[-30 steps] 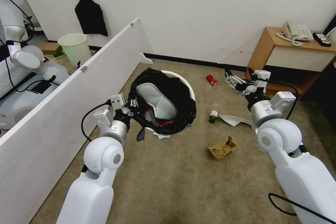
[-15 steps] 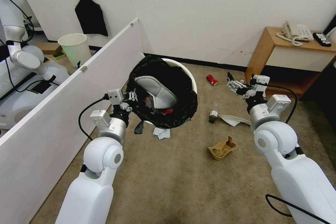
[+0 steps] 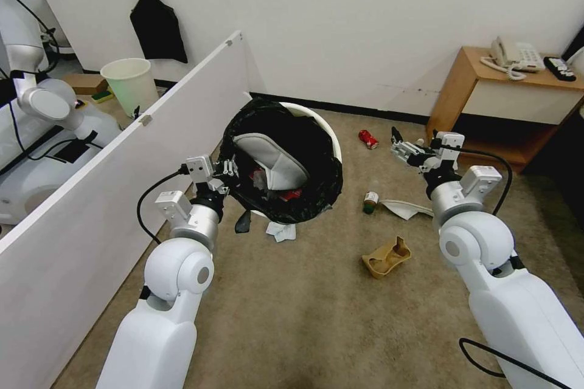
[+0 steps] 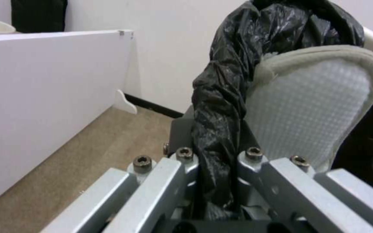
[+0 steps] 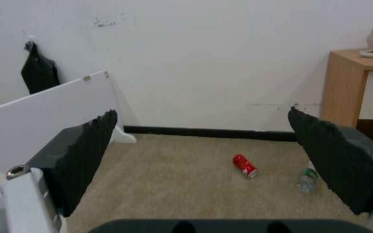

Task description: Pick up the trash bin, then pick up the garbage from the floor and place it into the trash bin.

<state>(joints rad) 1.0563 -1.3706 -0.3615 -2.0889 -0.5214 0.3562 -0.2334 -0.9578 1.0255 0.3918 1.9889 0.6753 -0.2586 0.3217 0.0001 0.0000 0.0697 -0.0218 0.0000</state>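
**A:** What had the left gripper (image 3: 228,168) got hold of?

**B:** Its fingers (image 4: 182,181) were clenched on the left rim of the round white plastic trash bin (image 3: 281,161), right where the crinkled black plastic bag (image 4: 221,106) drapes over it. The bin hung tipped, its mouth facing the head camera, close beside the white partition board (image 3: 109,176).

**A:** And compared with a second before?

**B:** The bin had risen and drifted toward the back wall. A crumpled white tissue (image 3: 280,231) that had been half tucked under it lay uncovered on the beige carpet (image 3: 304,316). I'd judge the first step, picking up the bin, as done.

**A:** Anything inside already?

**B:** A padded white slipper (image 3: 271,161) stood against the liner, with something red beneath it.

**A:** The right gripper (image 3: 403,149)?

**B:** Its fingers (image 5: 87,155) were spread wide, holding nothing. It had slid slightly left, and hovered facing a red drinks can (image 5: 244,165) and a small clear bottle (image 5: 306,180) on the floor.

**A:** What was left?

**B:** The can, a small green-capped bottle (image 3: 369,201), a white slipper (image 3: 404,208) and a brown moulded paper tray (image 3: 386,257), all well apart from the bin.
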